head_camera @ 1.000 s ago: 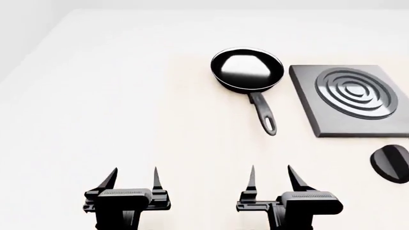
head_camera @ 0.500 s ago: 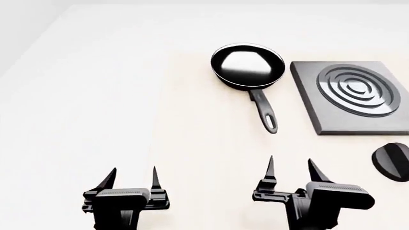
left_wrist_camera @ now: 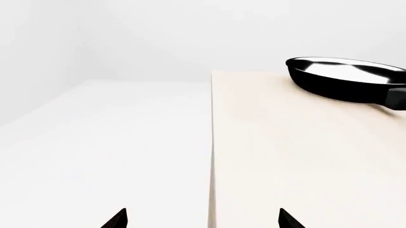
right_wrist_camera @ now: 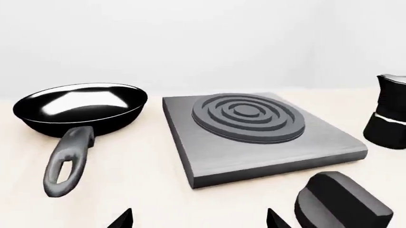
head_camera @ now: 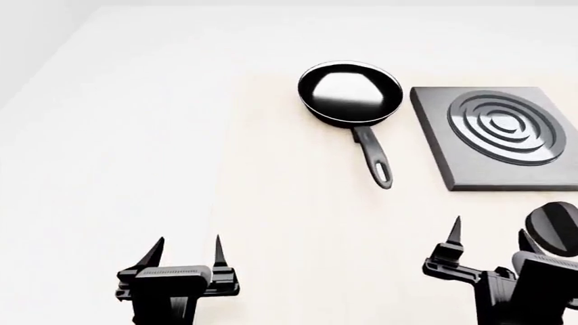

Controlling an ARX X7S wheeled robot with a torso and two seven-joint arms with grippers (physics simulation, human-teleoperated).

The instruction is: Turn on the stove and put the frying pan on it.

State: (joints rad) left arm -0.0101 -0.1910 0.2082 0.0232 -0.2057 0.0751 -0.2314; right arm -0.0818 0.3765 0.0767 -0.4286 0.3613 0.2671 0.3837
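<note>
The black frying pan (head_camera: 350,92) lies on the pale table, its long handle (head_camera: 373,159) pointing toward me; it also shows in the left wrist view (left_wrist_camera: 343,78) and the right wrist view (right_wrist_camera: 79,108). The dark grey stove (head_camera: 497,135) with burner rings lies right of it, seen in the right wrist view (right_wrist_camera: 254,133) too. The round black knob (head_camera: 556,227) sits in front of the stove, close in the right wrist view (right_wrist_camera: 339,204). My right gripper (head_camera: 488,237) is open and empty, just left of the knob. My left gripper (head_camera: 188,250) is open and empty at the near left.
A black-and-silver moka pot (right_wrist_camera: 388,111) stands right of the stove. A seam (left_wrist_camera: 210,152) separates a white surface from the beige table top.
My right gripper has moved right and a little forward, from the table's near middle to beside the knob. The left gripper, pan and stove have not moved.
</note>
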